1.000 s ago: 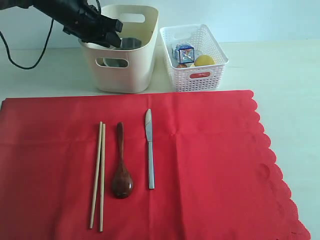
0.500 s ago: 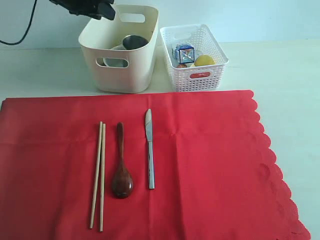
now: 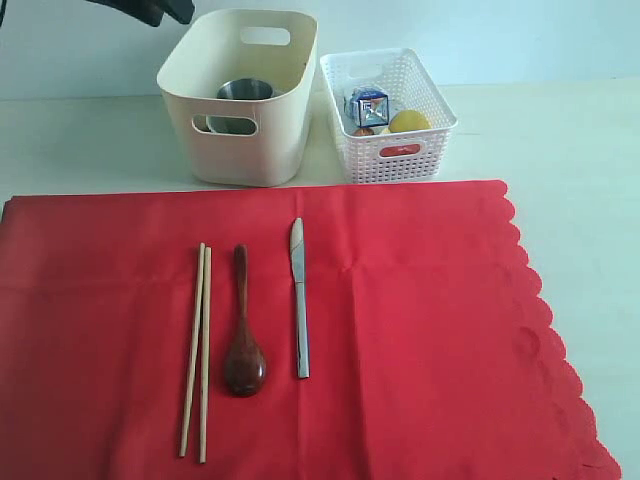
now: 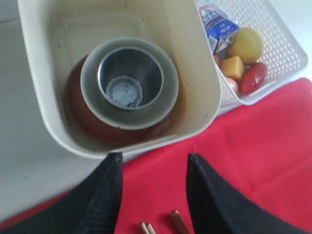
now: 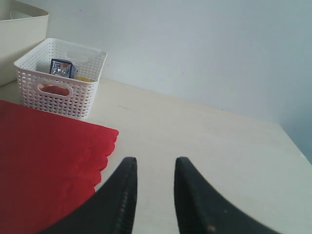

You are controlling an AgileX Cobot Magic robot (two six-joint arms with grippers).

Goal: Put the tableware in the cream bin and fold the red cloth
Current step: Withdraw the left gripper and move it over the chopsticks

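Across the near surface (image 3: 570, 130) spreads the red cloth (image 3: 420, 320), flat, its right edge scalloped. Chopsticks (image 3: 197, 350), a dark spoon (image 3: 244, 365) and a knife (image 3: 300, 320) lie on it side by side, left of middle. Beyond, the cream bin (image 3: 270, 150) holds a steel cup (image 4: 129, 78) in a bowl (image 4: 168, 92) on a brown plate (image 4: 73, 105). A white basket (image 3: 365, 160) of food stands just right of it. The left end effector (image 4: 153, 195), above the bin's near wall, and the right end effector (image 5: 155, 195), over bare surface right of the cloth, are both parted and empty.

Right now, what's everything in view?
red cloth: one, red, spread flat on table
chopsticks: pair, light wood, on cloth
spoon: one, dark wood, beside chopsticks
knife: one, metal, beside spoon
cream bin: one, behind cloth
plate: one, brown, in bin bottom
bowl: one, pale, on plate
steel cup: one, silver, in bowl
lattice basket: one, white, beside bin
milk carton: one, blue-white, in basket
lemon: one, yellow, in basket
left gripper: black, open, near bin
right gripper: black, open, above table
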